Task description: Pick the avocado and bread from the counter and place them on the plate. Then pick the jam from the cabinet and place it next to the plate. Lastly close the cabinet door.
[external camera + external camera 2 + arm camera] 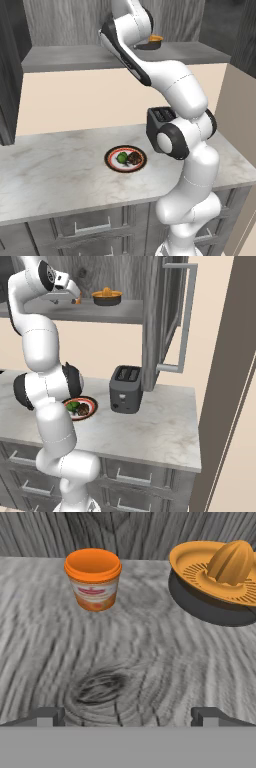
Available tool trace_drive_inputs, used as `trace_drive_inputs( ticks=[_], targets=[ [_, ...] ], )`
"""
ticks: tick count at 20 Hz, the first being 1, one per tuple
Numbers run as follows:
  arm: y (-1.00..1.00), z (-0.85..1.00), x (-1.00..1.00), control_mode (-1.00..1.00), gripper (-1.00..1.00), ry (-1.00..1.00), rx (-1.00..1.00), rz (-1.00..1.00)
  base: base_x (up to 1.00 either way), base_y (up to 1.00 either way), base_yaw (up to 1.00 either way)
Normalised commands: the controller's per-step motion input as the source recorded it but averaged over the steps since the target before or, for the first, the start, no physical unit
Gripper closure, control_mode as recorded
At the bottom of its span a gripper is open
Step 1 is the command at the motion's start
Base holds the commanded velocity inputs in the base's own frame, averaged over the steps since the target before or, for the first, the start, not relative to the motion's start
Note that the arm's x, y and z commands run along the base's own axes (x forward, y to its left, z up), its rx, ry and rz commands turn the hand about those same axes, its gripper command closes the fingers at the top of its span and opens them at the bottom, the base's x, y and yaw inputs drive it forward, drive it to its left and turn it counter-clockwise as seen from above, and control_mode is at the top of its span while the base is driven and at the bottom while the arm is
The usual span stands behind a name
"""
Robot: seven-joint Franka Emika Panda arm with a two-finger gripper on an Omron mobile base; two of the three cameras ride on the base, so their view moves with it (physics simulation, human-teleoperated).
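In the hand view the jam [93, 579], a small orange jar with a pale label band, stands upright on the grey wood-grain cabinet shelf [125, 662], ahead and left of my gripper [128, 717]. The gripper is open, well short of the jar, with nothing between its fingertips [47, 716]. On the marble counter [55, 175] lies the plate [112, 152], holding the green avocado [121, 158] and the brown bread [134, 159]. My arm reaches up into the cabinet above it. The cabinet door [172, 316] stands open, seen edge-on at the right.
A dark bowl with an orange juicer top [215, 577] sits on the shelf just right of the jam. A dark toaster [125, 388] stands on the counter right of the plate, under the open door. A brown wall panel [230, 381] closes the far right.
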Motion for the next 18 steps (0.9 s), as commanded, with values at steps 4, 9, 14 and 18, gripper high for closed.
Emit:
trace_drive_inputs(
  ticks=[4,9,14,18],
  targets=[
    [0.0,-0.19,0.17,-1.0,-1.0,0.0,0.0,0.0,0.0,0.0,0.0],
    [0.0,-0.03,0.19,-1.0,-1.0,0.0,0.0,0.0,0.0,0.0,0.0],
    [0.03,0.0,0.27,-1.0,-1.0,0.0,0.0,0.0,0.0,0.0,0.0],
    [0.11,0.0,0.33,-1.0,-1.0,0.0,0.0,0.0,0.0,0.0,0.0]
  ],
)
